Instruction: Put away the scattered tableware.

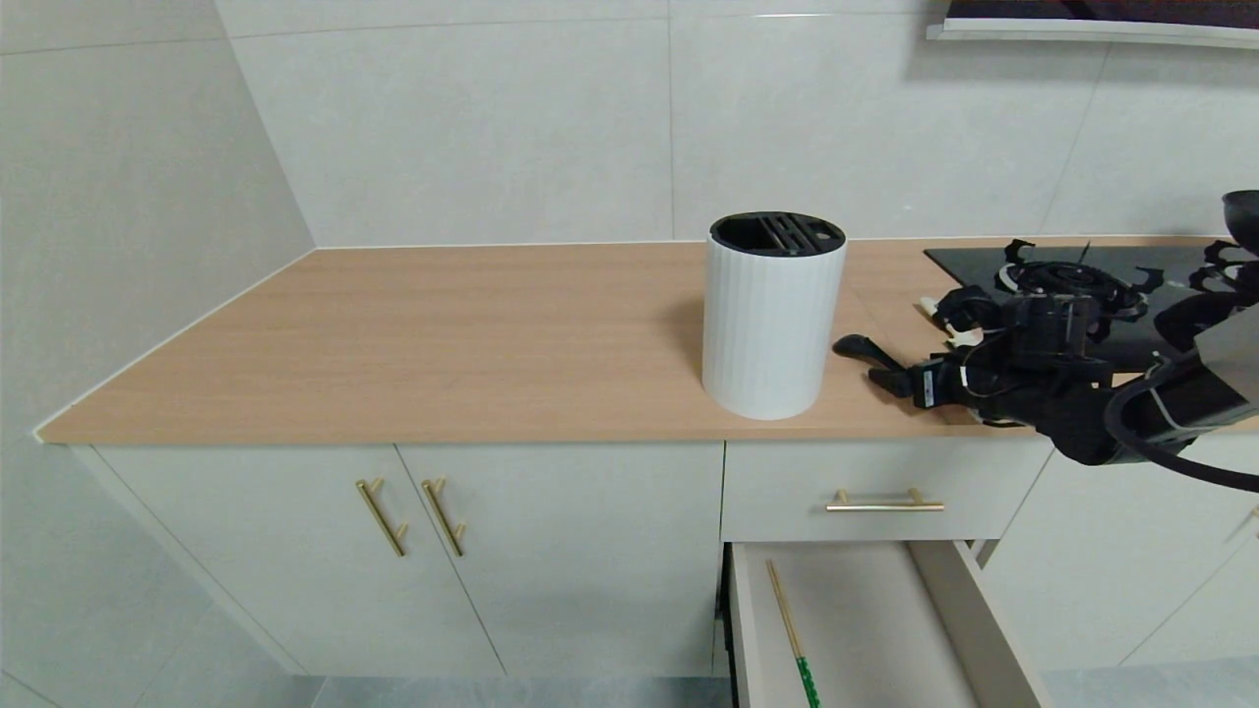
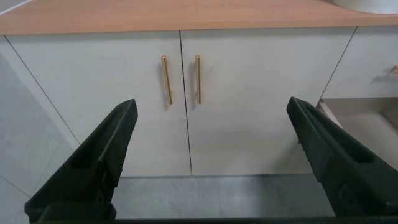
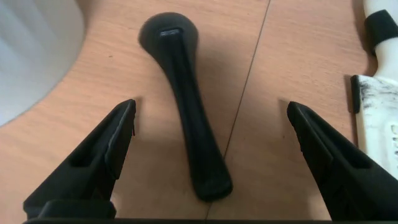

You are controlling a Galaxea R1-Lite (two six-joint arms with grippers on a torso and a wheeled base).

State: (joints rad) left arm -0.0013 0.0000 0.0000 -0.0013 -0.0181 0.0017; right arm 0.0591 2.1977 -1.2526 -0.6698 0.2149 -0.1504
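A black utensil handle (image 1: 858, 347) lies on the wooden counter (image 1: 443, 334), just right of a white ribbed cylinder holder (image 1: 773, 324) with a black slotted top. My right gripper (image 1: 900, 379) hovers low over it, open. In the right wrist view the handle (image 3: 186, 124) lies lengthwise between the spread fingers (image 3: 93, 162), untouched. A white utensil with black bands (image 3: 379, 124) rests beside it, and in the head view it (image 1: 949, 320) lies toward the stove. My left gripper (image 2: 210, 102) is open and holds nothing, down in front of the cabinet doors.
A black gas hob (image 1: 1072, 275) sits at the counter's right end. Below the counter a drawer (image 1: 944, 610) stands pulled out, with a pair of chopsticks (image 1: 787, 619) inside along its left side. Cabinet doors with gold handles (image 2: 180, 79) face the left gripper.
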